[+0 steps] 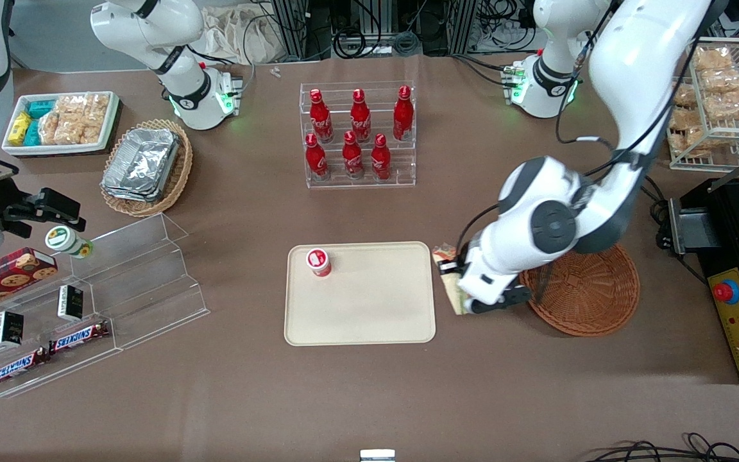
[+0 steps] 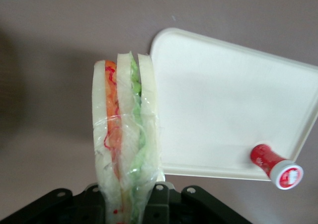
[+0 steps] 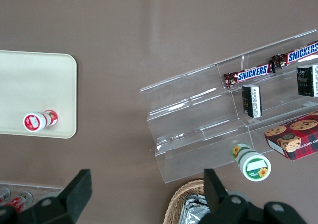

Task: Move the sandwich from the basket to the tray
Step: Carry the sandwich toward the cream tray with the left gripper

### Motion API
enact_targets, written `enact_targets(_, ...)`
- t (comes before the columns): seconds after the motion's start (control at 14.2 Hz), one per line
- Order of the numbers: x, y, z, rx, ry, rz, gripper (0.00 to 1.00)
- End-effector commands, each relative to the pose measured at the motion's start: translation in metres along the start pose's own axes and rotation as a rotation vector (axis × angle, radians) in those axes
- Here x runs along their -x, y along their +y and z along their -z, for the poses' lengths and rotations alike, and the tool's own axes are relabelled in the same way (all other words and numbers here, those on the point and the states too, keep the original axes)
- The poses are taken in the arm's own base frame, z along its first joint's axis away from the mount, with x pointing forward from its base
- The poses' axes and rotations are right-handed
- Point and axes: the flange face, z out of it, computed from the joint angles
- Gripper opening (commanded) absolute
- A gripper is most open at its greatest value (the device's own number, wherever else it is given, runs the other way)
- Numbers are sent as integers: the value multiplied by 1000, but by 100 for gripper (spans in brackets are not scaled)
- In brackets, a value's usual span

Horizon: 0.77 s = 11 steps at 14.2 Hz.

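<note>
Gripper (image 2: 130, 200): I log it pinched on the sandwich (image 2: 125, 139), fingers pressed against the bread faces at the lower end of the wedge.

Position: I see it held in the air over bare table between the tray (image 1: 369, 321) and the basket (image 1: 591, 295), just beside the tray's edge.

Views: my front camera shows only a sliver of the sandwich (image 1: 450, 273) past the arm's wrist, with the gripper (image 1: 482, 301) mostly hidden. My wrist camera shows the whole cut face and the tray (image 2: 223, 110) corner.

Sandwich: three pale bread slices standing on edge, orange and red filling in one gap, green in the other, under clear wrap.

Tray contents: one small red bottle with white cap (image 1: 319, 262), upright.
</note>
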Motion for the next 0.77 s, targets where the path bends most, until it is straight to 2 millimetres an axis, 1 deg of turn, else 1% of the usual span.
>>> enact_targets(0.0,5,22,-46,21,3,-43,0)
enact_targets(0.07,7,29,-56,31,11,-56,0)
enact_targets(0.14,6,29,-66,19,21,-71,0)
enact_targets(0.21,9,32,-78,-5,27,-92,0)
enact_targets(0.28,16,38,-88,-29,33,-114,0)
enact_targets(0.35,17,38,-100,-34,31,-122,0)
enact_targets(0.49,14,41,-109,-17,56,-118,0)
enact_targets(0.7,19,43,-129,-66,86,-109,0)
